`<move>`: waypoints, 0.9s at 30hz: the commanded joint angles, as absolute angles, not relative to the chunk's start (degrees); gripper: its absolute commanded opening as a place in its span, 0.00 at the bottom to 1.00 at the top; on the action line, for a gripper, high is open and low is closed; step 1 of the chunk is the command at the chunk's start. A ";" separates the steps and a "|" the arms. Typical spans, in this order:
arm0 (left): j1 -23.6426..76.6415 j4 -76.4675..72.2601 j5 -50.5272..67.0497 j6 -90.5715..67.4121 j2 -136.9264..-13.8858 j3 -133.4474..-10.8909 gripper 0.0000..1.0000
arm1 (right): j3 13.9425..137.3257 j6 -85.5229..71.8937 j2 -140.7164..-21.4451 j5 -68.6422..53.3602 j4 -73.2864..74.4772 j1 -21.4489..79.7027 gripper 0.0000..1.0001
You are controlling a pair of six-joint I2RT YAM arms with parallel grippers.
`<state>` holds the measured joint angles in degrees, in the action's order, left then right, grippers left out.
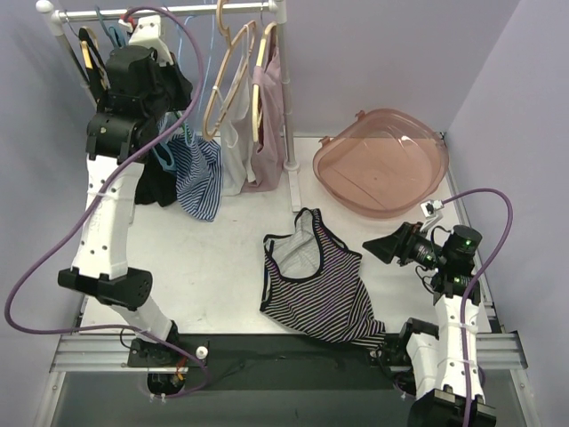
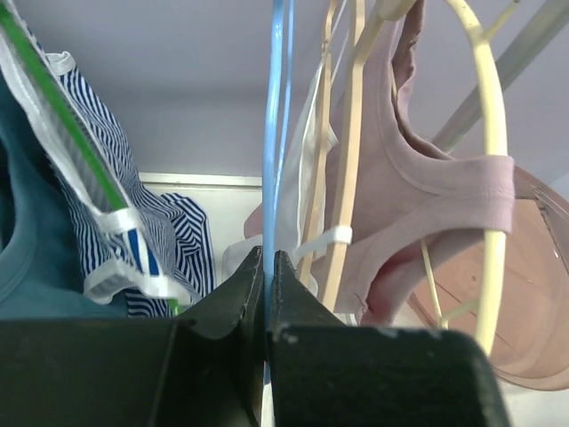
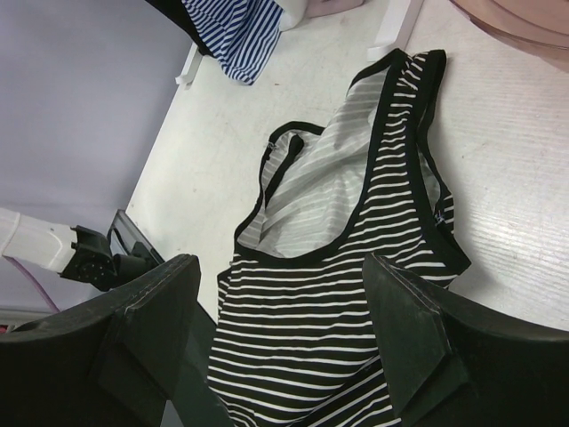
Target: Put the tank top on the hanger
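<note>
The tank top (image 1: 316, 285) lies flat on the white table near the front edge, black-and-white striped, its neck opening showing the light grey inside (image 3: 338, 178). My right gripper (image 1: 378, 247) hovers to its right; in the right wrist view the gripper (image 3: 280, 267) stands open above the striped cloth with nothing between its fingers. My left gripper (image 1: 173, 102) is raised at the clothes rack. It (image 2: 265, 256) is shut on the thin pale-blue rod of the hanger (image 2: 276, 133), which runs straight up from the fingertips among the hanging garments.
A rack rail (image 1: 169, 11) at the back left carries tan wooden hangers (image 1: 236, 71), a pink garment (image 1: 271, 116), a blue-and-white striped garment (image 1: 200, 173) and a black one (image 1: 156, 187). A clear pink tub (image 1: 382, 165) sits at the back right.
</note>
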<state>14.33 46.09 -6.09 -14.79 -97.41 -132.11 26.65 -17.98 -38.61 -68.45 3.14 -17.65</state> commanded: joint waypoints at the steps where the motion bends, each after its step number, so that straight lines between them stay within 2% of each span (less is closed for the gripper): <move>1: 14.41 42.27 -6.68 -15.12 -92.56 -129.56 0.00 | 26.54 -17.93 -38.06 -70.75 0.44 -18.63 0.75; 11: 14.41 42.54 -5.10 -15.12 -79.91 -115.43 0.00 | 27.94 -16.97 -37.79 -71.28 2.02 -20.39 0.75; 15: 14.33 42.01 -4.39 -15.99 -73.14 -108.47 0.00 | 31.01 -12.49 -39.98 -71.37 6.84 -20.74 0.75; 21: 14.33 40.43 -0.45 -17.31 -61.36 -97.15 0.00 | 39.45 5.77 -45.69 -72.07 28.59 -20.57 0.75; 27: 14.24 37.36 0.00 -18.37 -45.81 -85.27 0.00 | 53.33 26.26 -48.16 -70.14 46.73 -19.87 0.76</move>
